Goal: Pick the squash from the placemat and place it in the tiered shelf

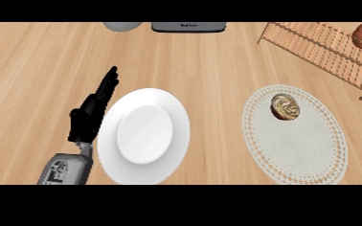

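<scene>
One squash [285, 107] on placemat [304, 148], white plate [143, 135], wooden shelf [318, 45]

This is looking like a home kitchen: a pale wooden table [212, 57] is carrying a white plate [144, 135], a round woven placemat [300, 141] and a slatted wooden tiered shelf [318, 45], with a grey appliance [188, 27] sitting at the far edge.

Squash [285, 107] sits on placemat [297, 143], left hand [92, 110] beside plate [143, 135].
</scene>
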You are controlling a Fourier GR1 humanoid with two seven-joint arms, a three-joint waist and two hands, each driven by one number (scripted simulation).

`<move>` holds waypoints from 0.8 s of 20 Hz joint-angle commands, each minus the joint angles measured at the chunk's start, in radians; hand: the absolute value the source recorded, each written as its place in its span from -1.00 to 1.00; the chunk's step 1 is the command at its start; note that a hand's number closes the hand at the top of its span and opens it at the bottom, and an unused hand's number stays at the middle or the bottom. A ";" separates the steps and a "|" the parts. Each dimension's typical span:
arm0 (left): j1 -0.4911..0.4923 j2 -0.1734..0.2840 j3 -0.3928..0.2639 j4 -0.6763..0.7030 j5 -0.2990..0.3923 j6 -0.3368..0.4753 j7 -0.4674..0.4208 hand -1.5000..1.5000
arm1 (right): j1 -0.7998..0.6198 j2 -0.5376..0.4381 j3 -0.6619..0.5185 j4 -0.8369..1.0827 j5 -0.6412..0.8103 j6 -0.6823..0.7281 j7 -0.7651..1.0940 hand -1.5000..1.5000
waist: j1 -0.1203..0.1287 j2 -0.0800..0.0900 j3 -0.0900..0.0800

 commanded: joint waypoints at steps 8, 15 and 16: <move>-0.006 0.000 0.025 0.022 0.014 -0.012 -0.014 0.00 | -0.002 -0.001 -0.020 -0.260 -0.083 -0.103 0.027 -1.00 | -0.014 -0.004 0.000; 0.039 -0.030 0.007 0.035 -0.020 0.026 -0.043 0.00 | 0.037 -0.035 -0.084 -0.537 0.023 0.113 0.217 -1.00 | -0.031 -0.011 -0.001; 0.044 -0.007 0.020 -0.018 -0.003 0.011 -0.001 0.00 | 0.046 -0.057 -0.102 -0.590 -0.001 0.185 0.221 -1.00 | -0.038 -0.019 -0.001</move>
